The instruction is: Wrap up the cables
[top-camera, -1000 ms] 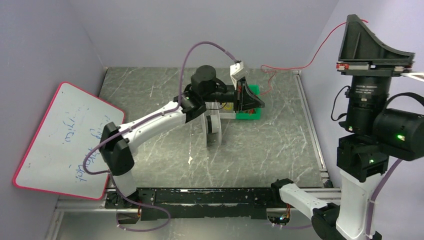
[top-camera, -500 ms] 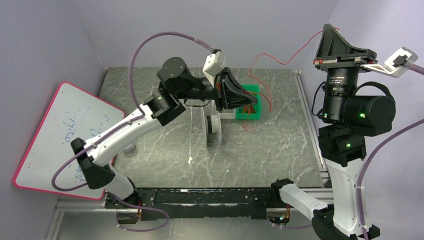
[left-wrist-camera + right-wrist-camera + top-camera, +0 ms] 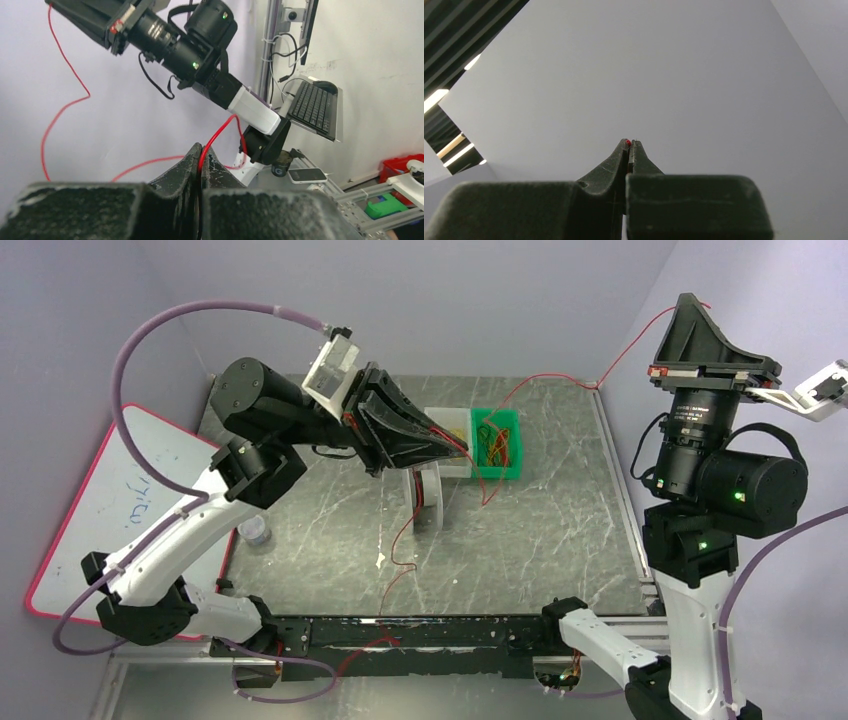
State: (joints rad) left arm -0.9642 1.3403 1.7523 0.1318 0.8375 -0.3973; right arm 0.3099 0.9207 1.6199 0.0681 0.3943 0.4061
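A spool (image 3: pixel 428 502) and green bin (image 3: pixel 497 473) stood on the surface (image 3: pixel 560 530) below. The left hand (image 3: pixel 458 446) pinched the cable (image 3: pixel 403 532) mid-length; the right hand (image 3: pixel 688 300), raised high, clamped its end.

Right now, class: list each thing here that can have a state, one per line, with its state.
left gripper: shut on red wire.
right gripper: shut on the red wire's end.
red wire: slack, strung between both grippers, drooping low.
green bin: upright, holding tangled wires.
white spool: standing upright.
whiteboard: tilted, written on.
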